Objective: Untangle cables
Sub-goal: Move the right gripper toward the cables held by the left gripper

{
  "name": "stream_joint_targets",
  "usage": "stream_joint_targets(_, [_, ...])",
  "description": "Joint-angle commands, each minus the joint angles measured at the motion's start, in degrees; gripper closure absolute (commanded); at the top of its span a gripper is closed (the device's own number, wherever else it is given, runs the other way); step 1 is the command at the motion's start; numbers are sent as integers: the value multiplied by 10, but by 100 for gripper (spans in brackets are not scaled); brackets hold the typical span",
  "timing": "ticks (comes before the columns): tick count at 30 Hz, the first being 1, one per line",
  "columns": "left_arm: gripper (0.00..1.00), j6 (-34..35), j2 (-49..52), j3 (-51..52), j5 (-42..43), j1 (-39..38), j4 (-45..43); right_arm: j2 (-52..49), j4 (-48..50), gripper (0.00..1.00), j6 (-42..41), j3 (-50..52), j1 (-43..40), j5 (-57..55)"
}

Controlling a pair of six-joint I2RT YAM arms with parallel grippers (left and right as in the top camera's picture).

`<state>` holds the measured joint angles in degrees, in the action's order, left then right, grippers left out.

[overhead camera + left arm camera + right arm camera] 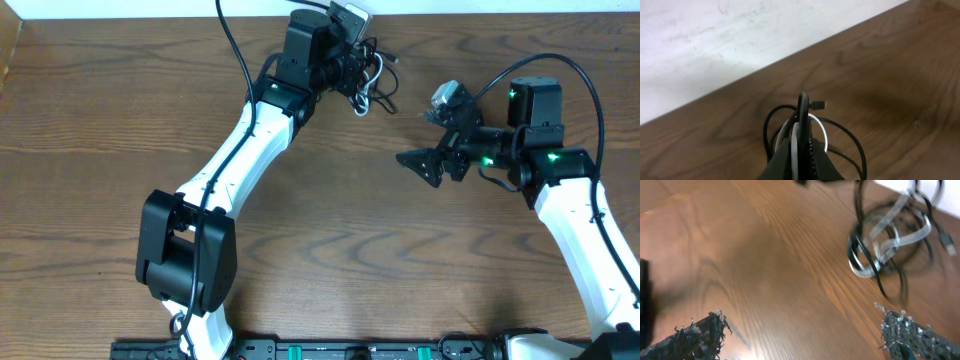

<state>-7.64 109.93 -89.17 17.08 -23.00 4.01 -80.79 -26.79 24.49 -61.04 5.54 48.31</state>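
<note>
Left gripper [801, 142] clenches the tangled cables [822, 129] at the far edge of the table [330, 250], while the right gripper [802, 317], jaws wide and empty, faces the bundle, apparently set to take it over from the left gripper.

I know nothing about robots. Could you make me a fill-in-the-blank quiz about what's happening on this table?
The left gripper is ___ on the cables.
The right gripper is open and holds ___.
Most of the cables are black, but one is ___.
Missing words: shut; nothing; white.
</note>
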Motion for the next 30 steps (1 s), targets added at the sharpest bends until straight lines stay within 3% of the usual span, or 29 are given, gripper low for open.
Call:
stream_joint_targets(1, [92,14,-19,-7,20,-6,8,-3,22,1,7,-13,5,103])
stream_joint_targets(17, [92,13,-19,-7,20,-53,12,-57,57,1,9,-11,9,-23])
stream_joint_targets(30, [92,26,-19,-7,20,-58,6,-230,227,1,-39,-11,40,-64])
